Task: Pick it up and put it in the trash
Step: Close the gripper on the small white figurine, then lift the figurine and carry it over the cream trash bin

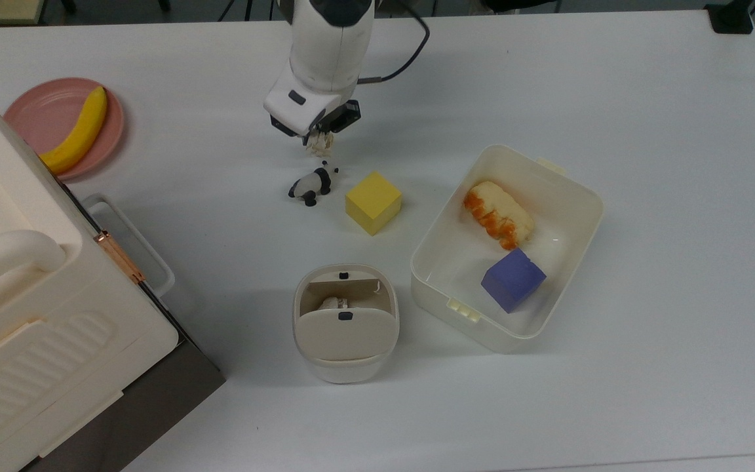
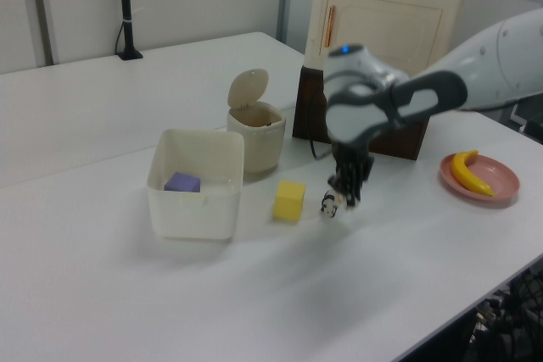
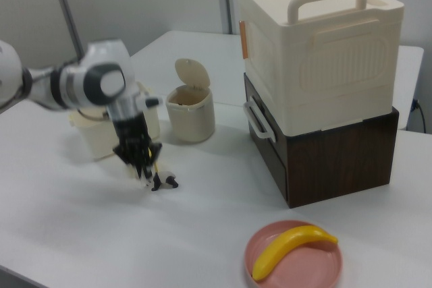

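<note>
The off-white paper wad (image 1: 320, 143) sits between my gripper's fingers, and my gripper (image 1: 318, 136) is shut on it just above the table. In the left view my gripper (image 2: 348, 198) hangs right over the panda figurine (image 2: 329, 206), with no wad left on the table below. In the right view my gripper (image 3: 143, 169) points down beside the panda figurine (image 3: 164, 181). The cream trash bin (image 1: 345, 368) stands toward the near edge of the top view, its flap lid tipped open. It also stands behind the yellow cube (image 2: 289, 200) as the trash bin (image 2: 254, 140).
The panda figurine (image 1: 312, 185) and yellow cube (image 1: 373, 202) lie between my gripper and the bin. A white tub (image 1: 571, 180) holds a purple cube and a bread-like item. A banana (image 1: 81, 131) rests on a pink plate (image 1: 33, 108). A large cream box (image 1: 17, 308) fills the top view's left.
</note>
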